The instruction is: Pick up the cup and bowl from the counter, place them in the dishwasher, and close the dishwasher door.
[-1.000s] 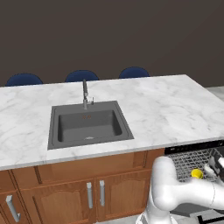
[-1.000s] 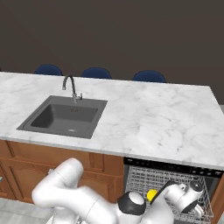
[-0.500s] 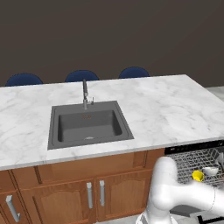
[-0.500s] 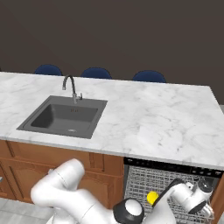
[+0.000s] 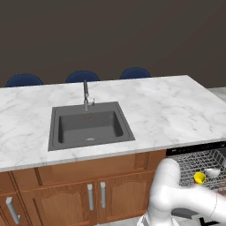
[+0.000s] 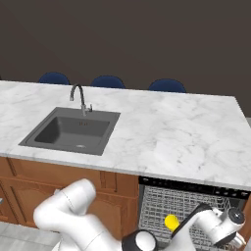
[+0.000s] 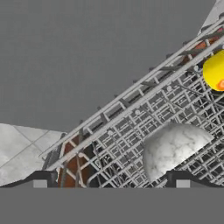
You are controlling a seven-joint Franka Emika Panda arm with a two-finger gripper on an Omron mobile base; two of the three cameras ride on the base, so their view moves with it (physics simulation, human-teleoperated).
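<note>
Hand view: my hand [image 7: 111, 180] is spread wide with nothing in it, just over the bowl [image 7: 174, 148], which lies tipped on its side on the dishwasher [image 6: 191, 206] rack beside the cup [image 7: 216, 71]. No readable writing. The countertop [image 5: 167, 110] lies above.

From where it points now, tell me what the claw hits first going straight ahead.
Probably the wire rack. The open claw looks down into it, with the bowl just off its line, though depth is unclear.
</note>
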